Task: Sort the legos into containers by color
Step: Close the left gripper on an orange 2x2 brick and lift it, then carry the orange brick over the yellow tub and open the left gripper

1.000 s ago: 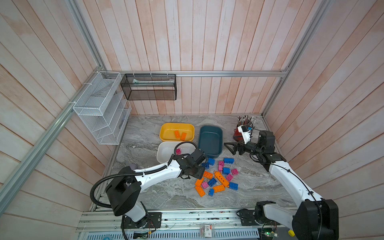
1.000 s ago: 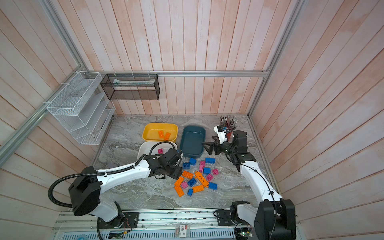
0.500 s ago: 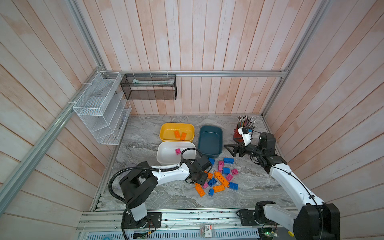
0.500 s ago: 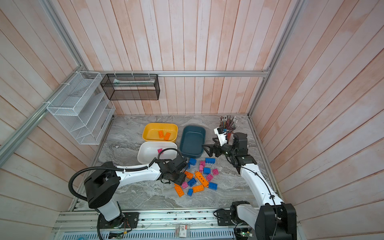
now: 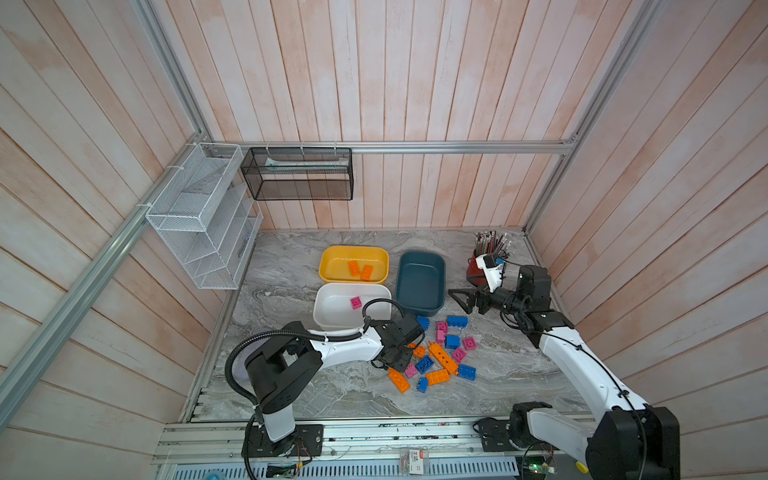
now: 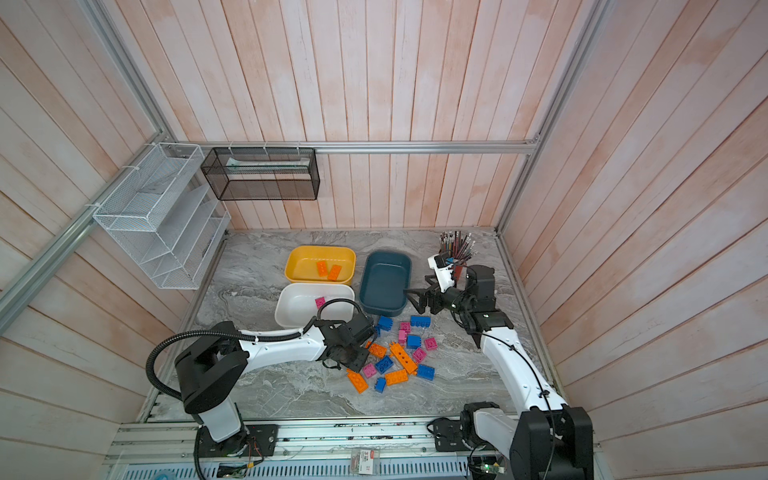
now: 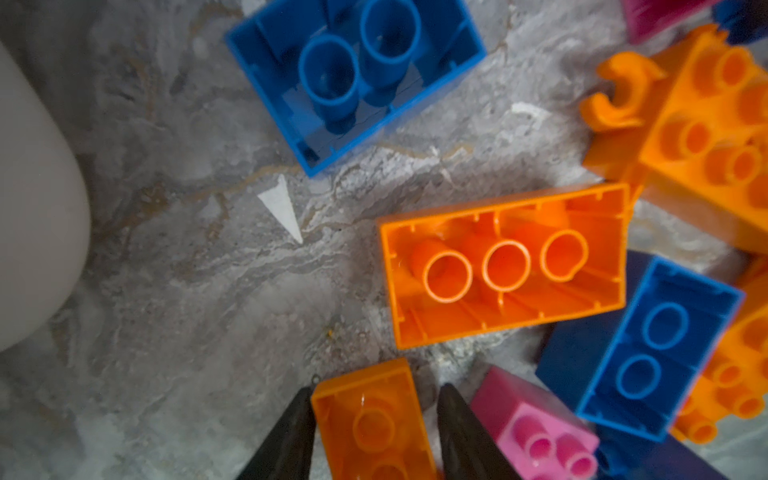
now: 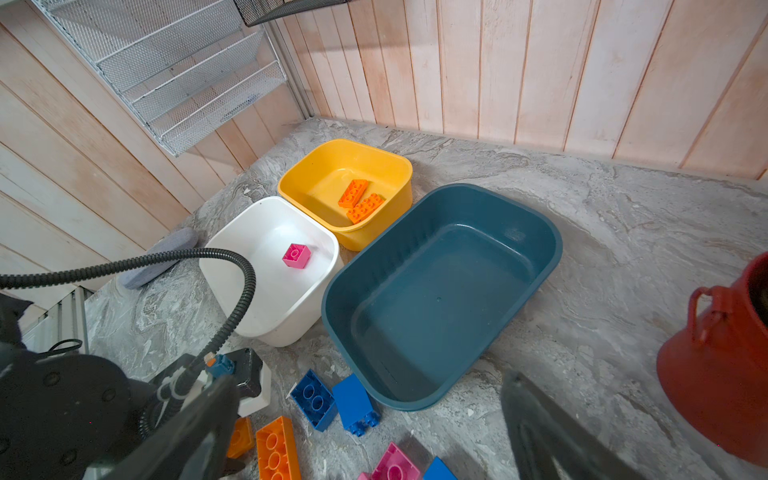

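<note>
In both top views the legos [image 5: 442, 358] lie clustered on the desk [image 5: 519, 365]; the right end effector [image 5: 460, 300] hovers spread beside the teal tub [image 5: 419, 282]. Left wrist view: the left end effector [image 7: 376, 388] straddles a small orange brick [image 7: 374, 424]. Right wrist view: two orange bricks [image 8: 360, 201] occupy the yellow tub [image 8: 324, 166].

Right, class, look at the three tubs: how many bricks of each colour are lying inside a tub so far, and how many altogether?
Orange bricks: 2, both in the yellow tub
Pink brick: 1, in the white tub
Blue bricks: 0 in a tub; the teal tub holds none
Total: 3
</note>
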